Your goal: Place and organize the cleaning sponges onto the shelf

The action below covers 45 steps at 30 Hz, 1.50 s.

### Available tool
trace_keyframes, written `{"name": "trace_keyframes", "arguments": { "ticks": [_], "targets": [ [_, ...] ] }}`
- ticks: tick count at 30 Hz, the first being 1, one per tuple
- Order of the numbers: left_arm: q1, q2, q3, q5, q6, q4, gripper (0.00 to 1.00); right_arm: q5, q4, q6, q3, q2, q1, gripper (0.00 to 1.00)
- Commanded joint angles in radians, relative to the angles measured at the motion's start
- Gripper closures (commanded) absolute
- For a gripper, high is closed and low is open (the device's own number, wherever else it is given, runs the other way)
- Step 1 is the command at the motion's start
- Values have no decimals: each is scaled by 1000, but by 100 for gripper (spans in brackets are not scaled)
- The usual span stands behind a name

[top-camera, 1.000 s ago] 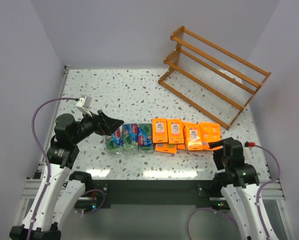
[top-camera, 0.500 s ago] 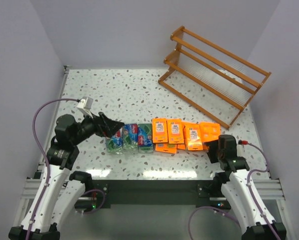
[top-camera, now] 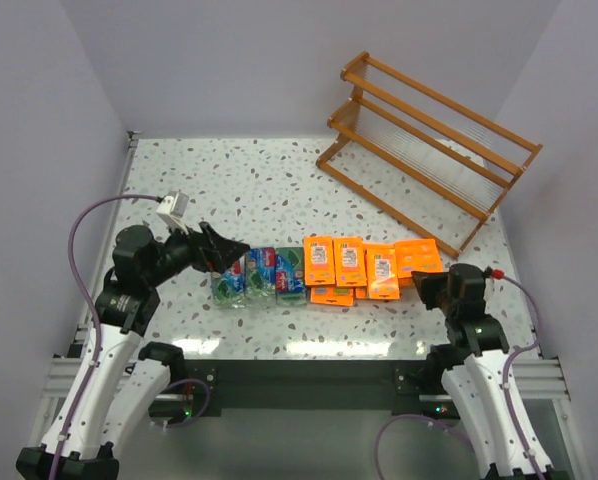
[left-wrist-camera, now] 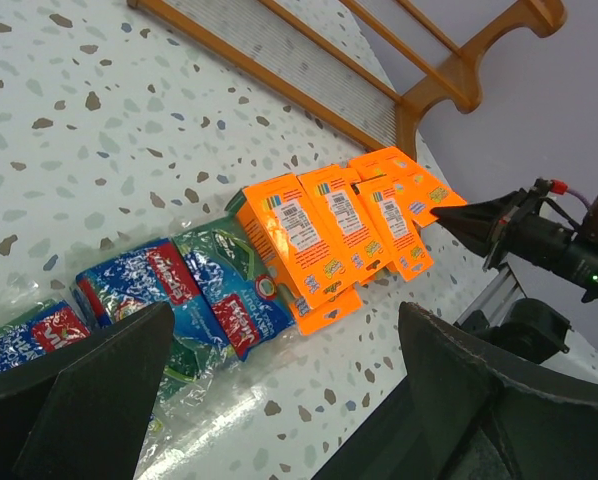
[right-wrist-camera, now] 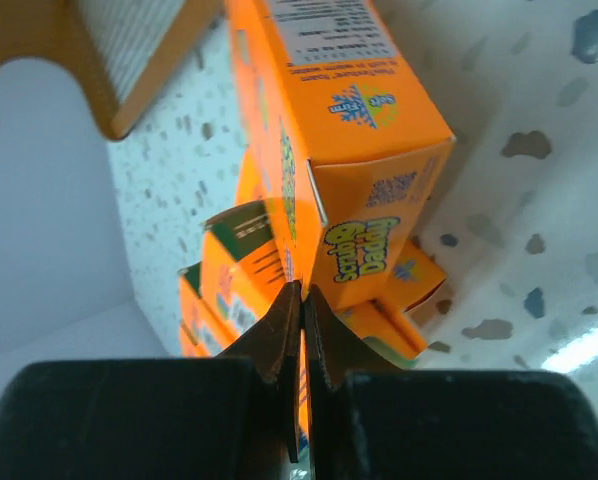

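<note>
Right hand, clenched on nothing, has swung round and shoved the end orange sponge pack askew. Left hand gapes above the green-and-blue packs. All lie on the worktop, none on the shelf. Probably light, stiff card: pinch its long edges.

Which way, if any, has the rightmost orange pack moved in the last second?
Yes. The rightmost orange pack has slid slightly farther back on the table, toward the shelf's near corner.

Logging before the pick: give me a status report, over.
Left pincer open over the green-and-blue packs. Right pincer shut, tip at the rightmost orange pack. Every pack on the table, shelf bare. Path to shelf unobstructed.
</note>
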Motion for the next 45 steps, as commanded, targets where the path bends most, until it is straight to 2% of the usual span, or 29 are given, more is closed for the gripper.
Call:
{"name": "trace_keyframes", "arguments": {
  "ticks": [1, 4, 14, 17, 21, 24, 29, 35, 45],
  "targets": [
    [-4, 5, 46, -1, 27, 11, 0, -35, -93, -12, 109, -70, -2, 100],
    [-5, 14, 43, -7, 26, 25, 0, -36, -79, -16, 142, -44, -2, 100],
    [-5, 26, 90, -26, 49, -15, 0, -17, 330, 15, 171, 183, -18, 100],
    [-4, 23, 97, -32, 53, -31, 0, 5, 405, 34, 180, 195, -42, 100],
    [-4, 37, 95, -27, 47, -21, 0, 0, 421, 57, 192, 215, -73, 100],
    [-4, 60, 97, -13, 47, -6, 0, 26, 510, 83, 145, 204, -87, 100],
    [-4, 91, 86, 13, 41, 23, 0, 129, 530, 168, 90, 226, -87, 100],
    [-4, 92, 84, 20, 39, 26, 0, 76, 718, 242, 4, 347, -124, 100],
    [-5, 63, 68, 11, 50, 2, 0, 169, 913, 255, -36, 554, -124, 100]
  ]
}}
